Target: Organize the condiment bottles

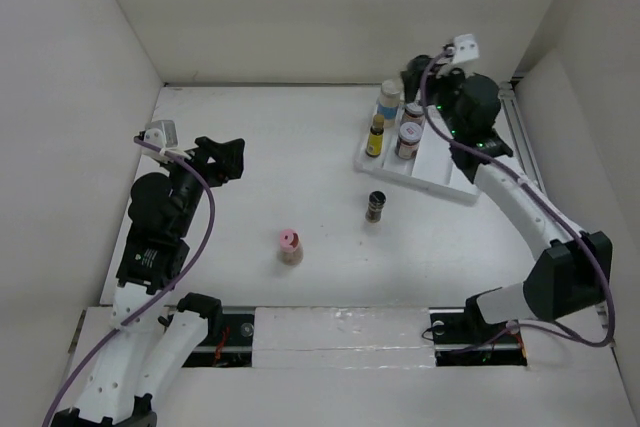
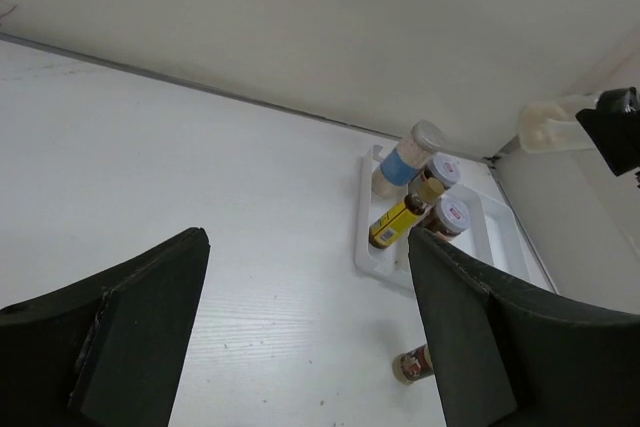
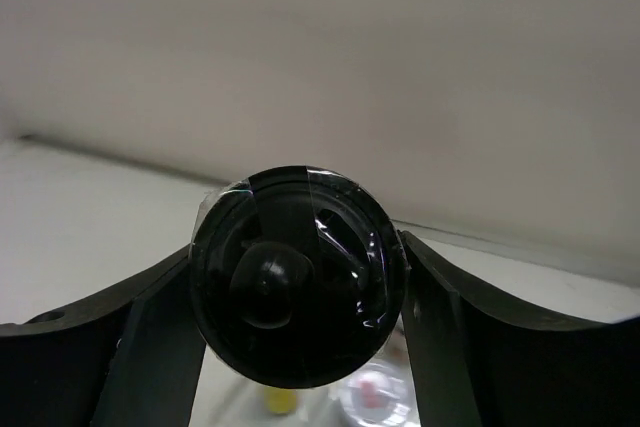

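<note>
Black-topped bottle (image 3: 297, 277) gripped by outstretched right fingers (image 3: 100, 367) over tray (image 1: 440, 172); left fingers (image 2: 120, 347) spread, raised

Four stand upright, clustered at the left end of the white tray (image 1: 445, 175): blue-label jar (image 1: 388, 99), slim yellow bottle (image 1: 376, 137), two red-and-silver-lidded jars (image 1: 408, 140). The black-lidded jar (image 1: 376, 206) and pink-lidded jar (image 1: 289, 246) stand apart on the tabletop (image 1: 300, 157). My right end effector (image 3: 300, 332) clasps a pale, see-through bottle with a black lid.

A robotics lab's test cell: plain white walls (image 1: 330, 7) box in a white table (image 1: 280, 147), two robot arms (image 1: 155, 232) trailing purple cables (image 1: 212, 209) are bolted along its near edge, and a few spice jars (image 1: 388, 99) stand on it.
</note>
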